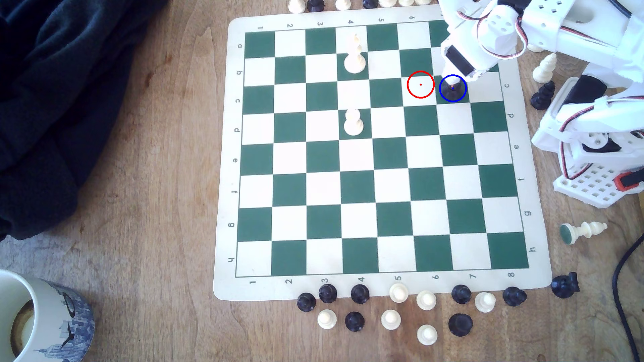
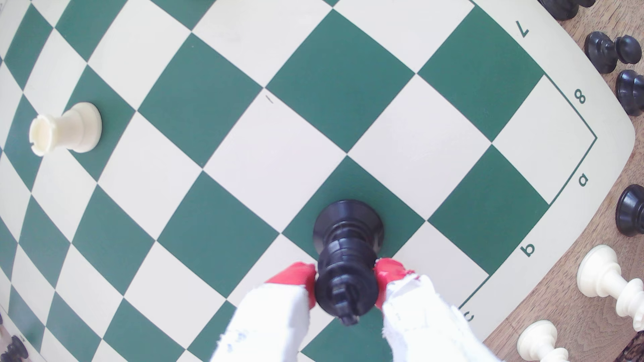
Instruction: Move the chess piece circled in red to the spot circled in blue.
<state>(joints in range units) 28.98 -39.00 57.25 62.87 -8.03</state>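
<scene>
A green-and-cream chessboard mat (image 1: 380, 153) lies on a wooden counter (image 1: 156, 209). On it stand 2 cream pieces, a tall one (image 1: 354, 55) at 12 o'clock and a shorter one (image 1: 353, 122) near the middle. At 6 o'clock, off the mat, a cluster of black and cream pawns (image 1: 390, 313) stands. A cream piece (image 1: 583, 231) lies on its side at 4 o'clock. A dark cloth (image 1: 62, 87) is bunched at 10 o'clock, and a mug (image 1: 41, 320) sits at 8 o'clock.
</scene>
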